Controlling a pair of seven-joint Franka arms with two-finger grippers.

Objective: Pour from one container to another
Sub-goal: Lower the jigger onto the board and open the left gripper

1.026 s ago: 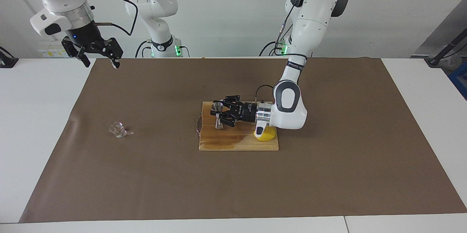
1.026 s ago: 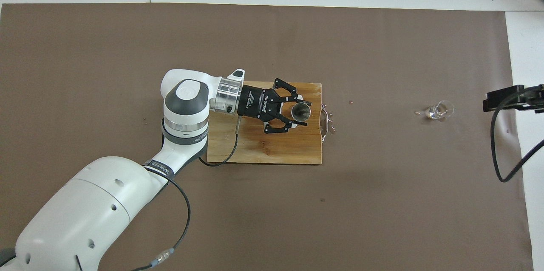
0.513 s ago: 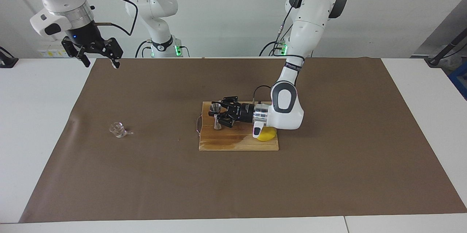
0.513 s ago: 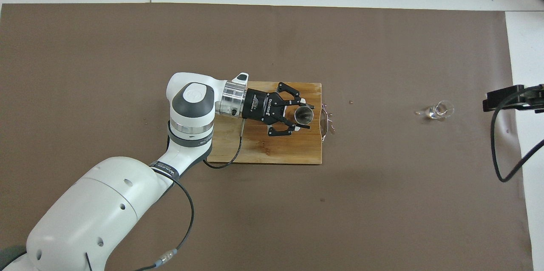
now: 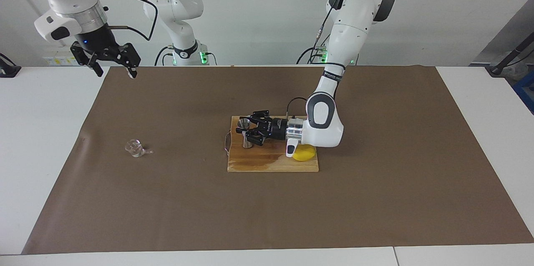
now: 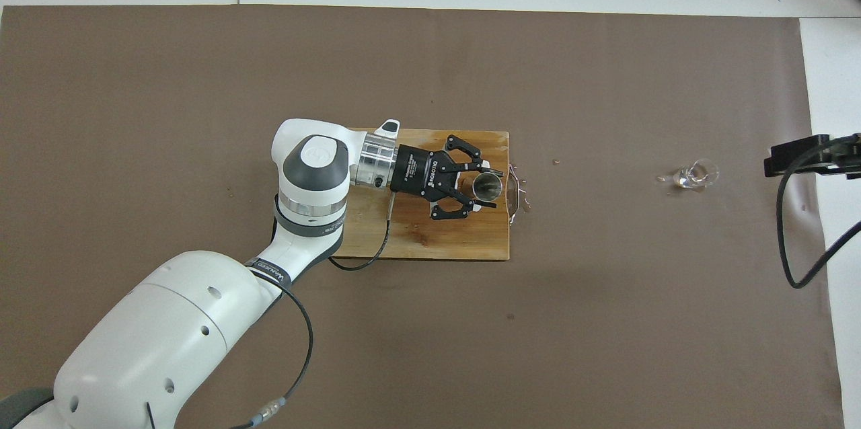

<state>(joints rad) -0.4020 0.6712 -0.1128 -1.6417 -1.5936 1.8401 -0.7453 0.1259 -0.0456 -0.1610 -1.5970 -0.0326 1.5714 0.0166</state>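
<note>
One steel jigger [image 5: 245, 133] upright in left claw [image 5: 246, 133], glass cup [image 5: 134, 148] apart on mat.

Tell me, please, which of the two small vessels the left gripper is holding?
The steel jigger, upright over the wooden cutting board in the left gripper. The clear glass cup sits alone on the brown mat.
</note>
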